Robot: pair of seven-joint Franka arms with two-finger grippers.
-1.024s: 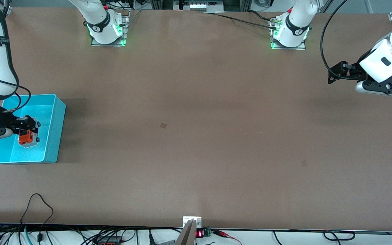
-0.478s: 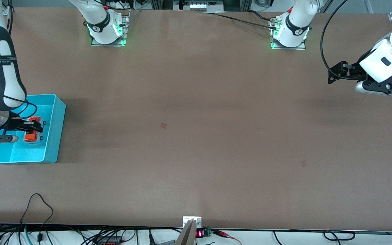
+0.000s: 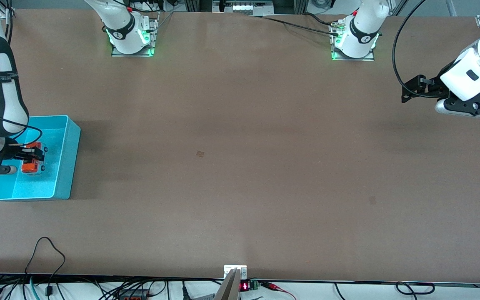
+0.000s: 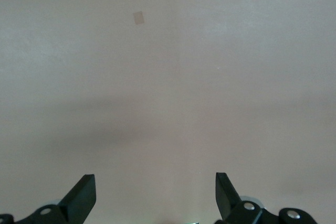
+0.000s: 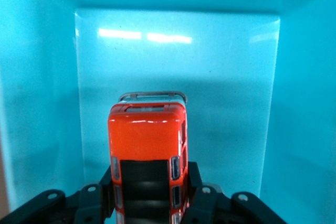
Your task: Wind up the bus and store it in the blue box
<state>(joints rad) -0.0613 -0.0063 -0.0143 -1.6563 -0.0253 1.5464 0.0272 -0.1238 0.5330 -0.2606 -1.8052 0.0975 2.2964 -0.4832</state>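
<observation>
**Bus held inside the blue box, release pending**

We find the bus (image 5: pixel 147 145) low within the blue box (image 3: pixel 67 166), clamped by the right gripper (image 3: pixel 29 156), presumably so it drops gently onto the floor. The left gripper (image 4: pixel 156 198) waits spread wide over the bare table (image 3: pixel 240 166), holding nothing
</observation>
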